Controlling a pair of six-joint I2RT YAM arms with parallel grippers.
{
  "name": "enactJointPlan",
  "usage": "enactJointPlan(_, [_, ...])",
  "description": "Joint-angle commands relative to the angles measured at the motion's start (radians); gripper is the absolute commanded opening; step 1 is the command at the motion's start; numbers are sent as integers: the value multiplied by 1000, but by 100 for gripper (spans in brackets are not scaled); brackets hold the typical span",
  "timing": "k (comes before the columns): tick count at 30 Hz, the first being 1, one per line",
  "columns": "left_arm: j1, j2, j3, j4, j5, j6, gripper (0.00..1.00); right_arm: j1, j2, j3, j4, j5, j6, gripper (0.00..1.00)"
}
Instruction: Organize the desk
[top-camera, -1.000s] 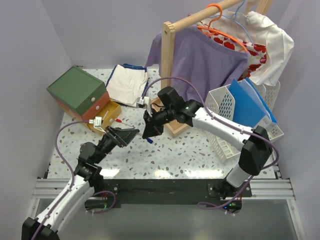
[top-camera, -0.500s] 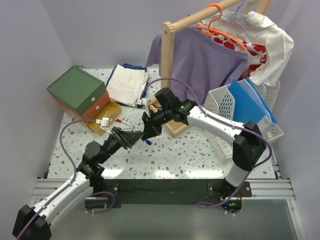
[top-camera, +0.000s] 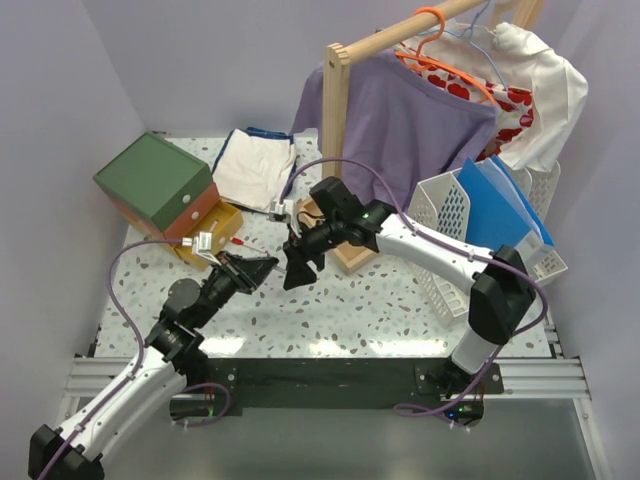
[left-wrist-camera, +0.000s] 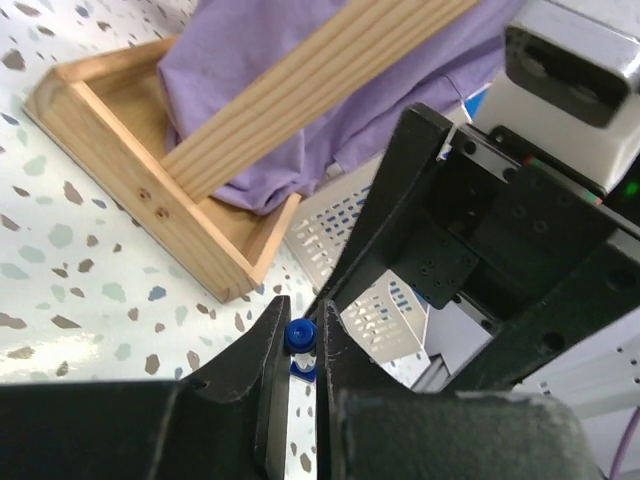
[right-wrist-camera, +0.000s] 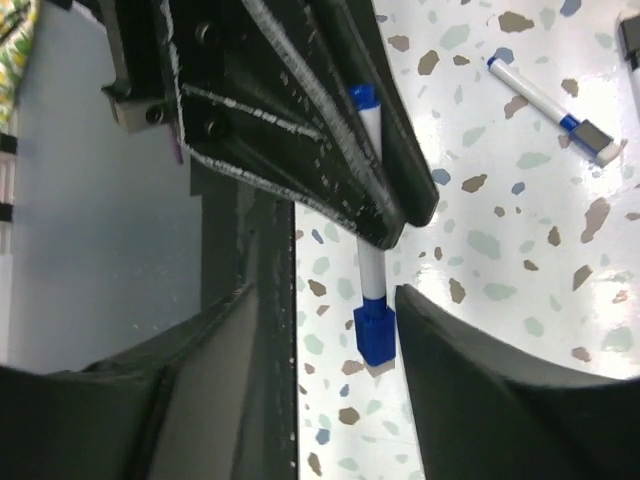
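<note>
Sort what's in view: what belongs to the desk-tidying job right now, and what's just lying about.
In hand: blue-capped white marker, clamped in the left pincer; open right pincer; speckled white terrazzo desk.
Lying about: second white marker; green-topped wooden drawer box; folded white cloth; purple shirt; white slotted basket.

Top view high, looking down on desk (top-camera: 380, 300); wrist views close, share marker (right-wrist-camera: 372, 275) (left-wrist-camera: 300, 335).

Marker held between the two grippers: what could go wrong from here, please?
1. The left gripper pinches the marker with one end sticking out past its fingertips, so the marker may tilt, slip and drop onto the desk.
2. The right gripper is open, but its fingers flank the blue cap; a sideways retreat could knock the marker loose.
</note>
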Motion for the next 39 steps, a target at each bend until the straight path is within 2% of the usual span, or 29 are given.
enactJointPlan(1, [-2, -22, 123, -180, -130, 118, 0, -14, -105, -8, -37, 10, -106, 68])
enactJointPlan(2, [-2, -20, 137, -206, -146, 155, 0, -21, -117, -16, -37, 14, -115, 74])
enactJointPlan(5, [-2, 0, 211, -335, -216, 245, 0, -47, -168, -48, -82, -24, -218, 83])
enactJointPlan(8, [-2, 55, 321, -482, -316, 348, 0, -64, -201, -63, -187, -62, -357, 85])
enactJointPlan(12, [2, 211, 534, -727, -525, 489, 0, -71, -258, -102, -327, -62, -561, 87])
enactJointPlan(18, [5, 429, 721, -875, -750, 712, 0, -117, -362, -174, -341, 39, -652, 89])
enactJointPlan(22, [34, 553, 760, -872, -827, 838, 0, -149, -385, -204, -335, -18, -674, 91])
enactJointPlan(25, [67, 625, 755, -811, -882, 920, 0, -148, -378, -201, -350, -35, -698, 91])
enactJointPlan(30, [179, 722, 759, -666, -850, 1031, 0, -148, -367, -198, -366, -45, -715, 91])
enactJointPlan(39, [230, 894, 766, -572, -805, 1114, 0, -150, -356, -200, -369, -44, -717, 91])
